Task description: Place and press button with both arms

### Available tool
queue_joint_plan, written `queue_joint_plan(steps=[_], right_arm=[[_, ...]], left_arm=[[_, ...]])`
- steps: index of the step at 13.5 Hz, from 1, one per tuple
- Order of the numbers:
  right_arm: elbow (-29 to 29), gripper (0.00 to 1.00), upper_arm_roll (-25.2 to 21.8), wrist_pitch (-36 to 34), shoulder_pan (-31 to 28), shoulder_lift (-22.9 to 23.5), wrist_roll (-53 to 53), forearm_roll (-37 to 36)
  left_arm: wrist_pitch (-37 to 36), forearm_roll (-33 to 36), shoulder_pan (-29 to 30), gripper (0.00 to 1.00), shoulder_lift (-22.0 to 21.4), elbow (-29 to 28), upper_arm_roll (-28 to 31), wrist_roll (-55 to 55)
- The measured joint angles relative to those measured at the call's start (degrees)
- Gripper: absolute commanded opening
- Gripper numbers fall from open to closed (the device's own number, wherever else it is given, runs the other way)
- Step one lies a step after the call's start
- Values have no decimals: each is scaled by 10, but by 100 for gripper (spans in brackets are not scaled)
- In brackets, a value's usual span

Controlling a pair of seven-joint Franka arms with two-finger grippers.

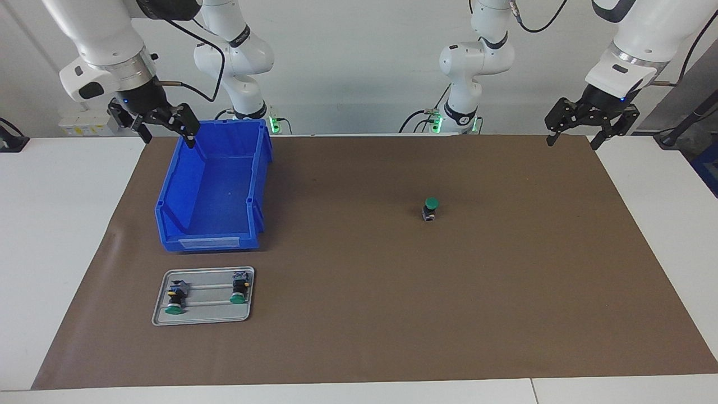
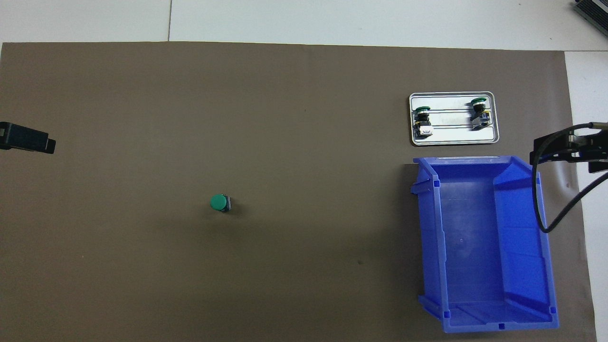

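The button (image 1: 431, 209) stands on the brown mat with its round green cap up and its black body beneath; from overhead the button (image 2: 219, 203) shows mostly the cap. My left gripper (image 1: 575, 140) hangs open in the air over the mat's corner at the left arm's end, well apart from the button, and only the tip of the left gripper (image 2: 28, 137) enters the overhead view. My right gripper (image 1: 168, 134) is open and empty, raised over the blue bin's corner, and the right gripper (image 2: 567, 147) shows at the overhead view's edge.
A blue bin (image 1: 261, 168) (image 2: 430, 237) stands empty at the right arm's end. Farther from the robots than the bin lies a metal tray (image 1: 202, 320) (image 2: 453, 137) with two green-capped switches. A brown mat (image 1: 505, 314) covers the table.
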Motion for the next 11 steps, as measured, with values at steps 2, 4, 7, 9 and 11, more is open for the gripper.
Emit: queue_joint_plan(steps=[2, 4, 7, 9, 11], right_arm=[[0, 100, 0, 0, 0, 0, 0, 0], [0, 100, 0, 0, 0, 0, 0, 0], [0, 100, 0, 0, 0, 0, 0, 0], [0, 100, 0, 0, 0, 0, 0, 0], [0, 100, 3, 11, 2, 0, -10, 1]], left_arm=[[-1, 0, -1, 100, 0, 0, 1, 0], [-1, 0, -13, 100, 0, 0, 16, 0], [-4, -1, -32, 100, -2, 0, 43, 1], [-9, -2, -46, 100, -3, 0, 55, 1], [-13, -2, -49, 100, -3, 0, 61, 1]])
